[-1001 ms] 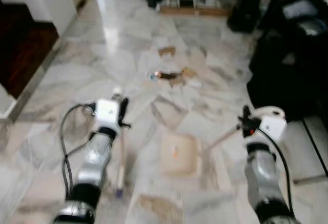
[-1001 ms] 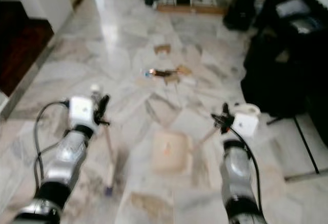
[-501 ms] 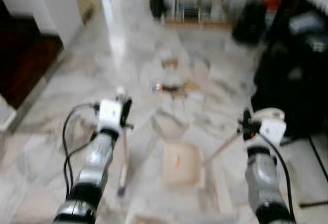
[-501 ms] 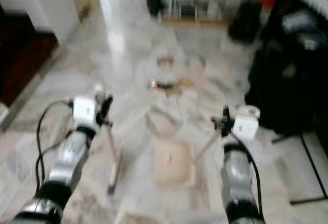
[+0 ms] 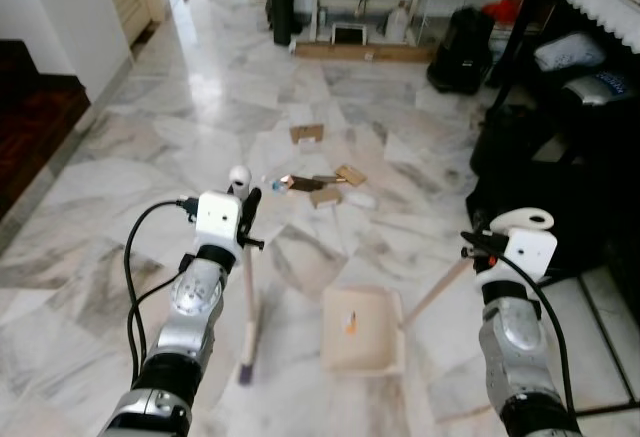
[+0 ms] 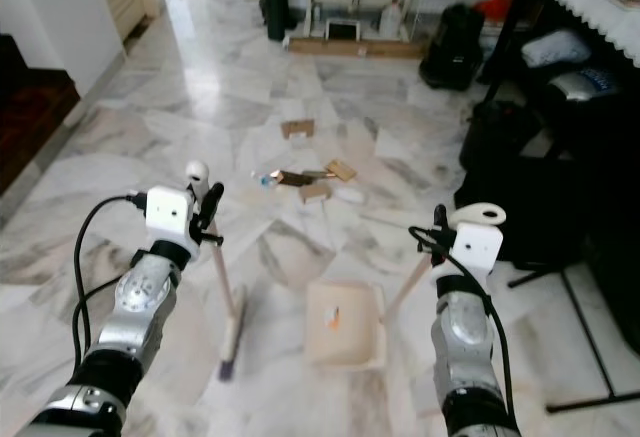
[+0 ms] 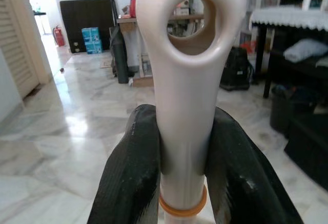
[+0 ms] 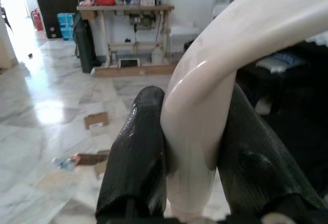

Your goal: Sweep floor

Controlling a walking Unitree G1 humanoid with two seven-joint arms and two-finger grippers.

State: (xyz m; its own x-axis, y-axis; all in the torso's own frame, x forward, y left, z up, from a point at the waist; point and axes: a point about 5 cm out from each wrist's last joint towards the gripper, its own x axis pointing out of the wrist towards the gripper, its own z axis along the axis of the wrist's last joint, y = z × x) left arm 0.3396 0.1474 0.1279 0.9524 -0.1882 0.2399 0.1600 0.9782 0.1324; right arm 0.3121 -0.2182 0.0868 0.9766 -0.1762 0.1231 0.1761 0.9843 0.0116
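The view had steadied after the blur of a second earlier, and the litter (image 5: pixel 318 185) sat a little lower in view on the marble floor (image 5: pixel 150 157) — the camera had shifted, not the scraps. The left gripper (image 7: pixel 179 152) was clamped round the broom (image 5: pixel 247 287), its head resting on the floor beside the dustpan (image 5: pixel 360 329). The right gripper (image 8: pixel 192 147) pinched the dustpan's handle. Nothing looked swept up — the pile lay well beyond both tools. The small scraps were hard to identify, and the broom's bristles were unclear.
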